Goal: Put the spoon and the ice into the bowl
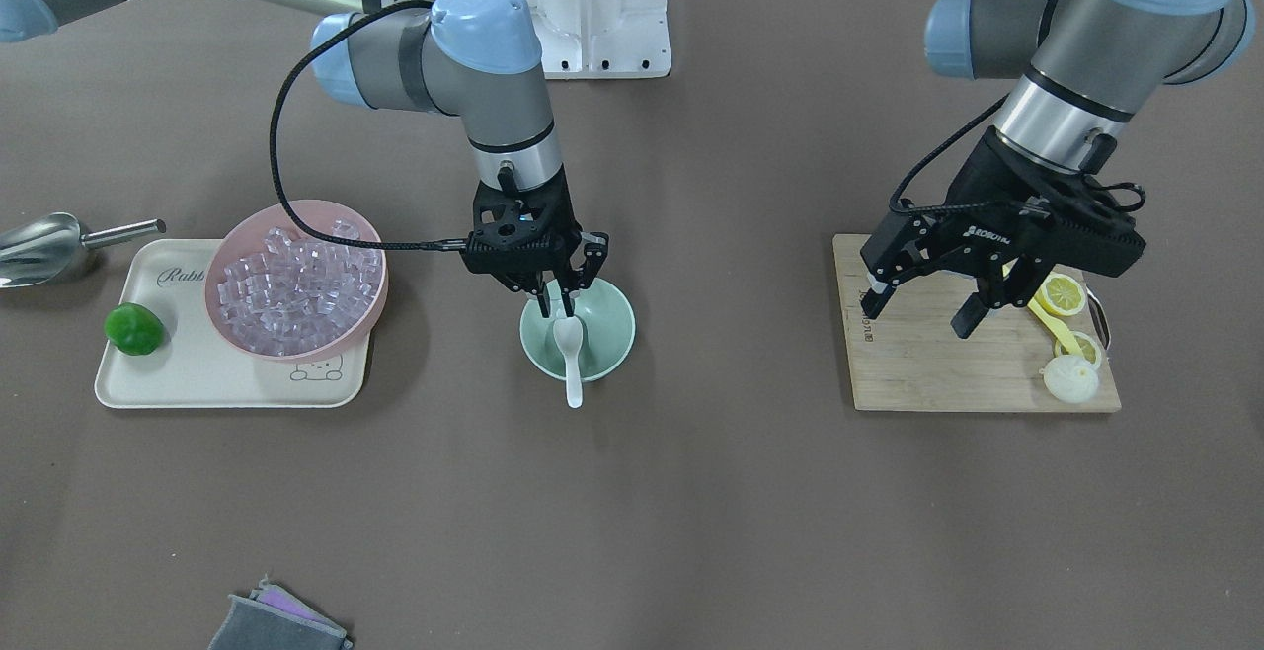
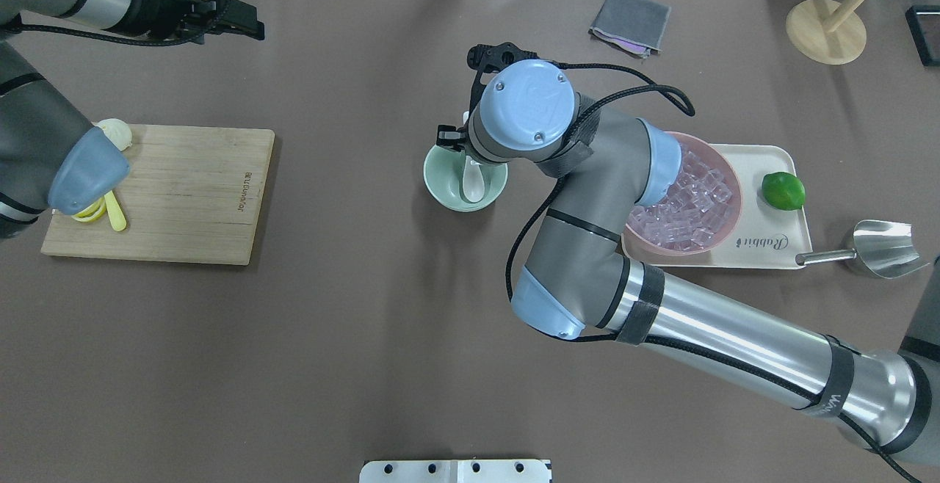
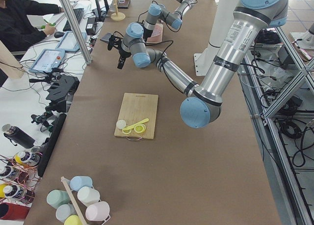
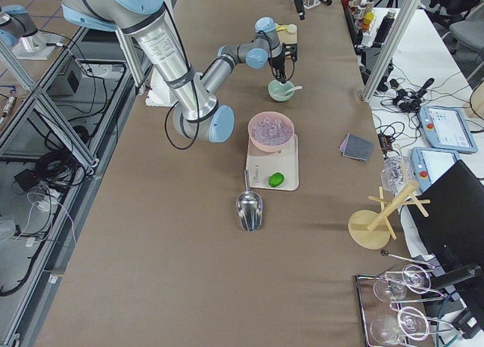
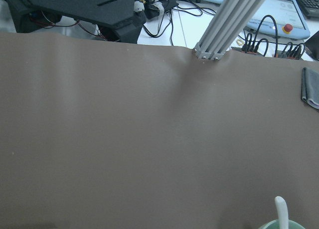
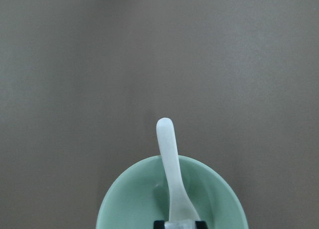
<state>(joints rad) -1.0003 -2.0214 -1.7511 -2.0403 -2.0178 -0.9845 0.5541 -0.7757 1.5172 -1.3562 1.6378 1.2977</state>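
Observation:
The white spoon (image 1: 573, 373) lies in the mint-green bowl (image 1: 607, 309) at the table's middle, scoop inside and handle sticking out over the rim away from the robot. My right gripper (image 1: 558, 306) is held above the bowl, its fingers closed on an ice cube. The right wrist view shows the spoon (image 6: 169, 159) lying in the bowl, beneath the ice cube between the fingertips. The ice (image 1: 296, 284) fills a pink bowl (image 1: 370, 309) to my right. My left gripper (image 1: 923, 309) hangs open and empty above the cutting board (image 1: 938, 373).
The pink bowl and a green lime (image 1: 134, 328) sit on a cream tray (image 1: 197, 373). A steel scoop (image 1: 44, 247) lies beside the tray. Lemon slices (image 1: 1062, 294) and a yellow utensil (image 1: 1052, 329) are on the board. A grey cloth (image 1: 276, 620) lies at the far edge.

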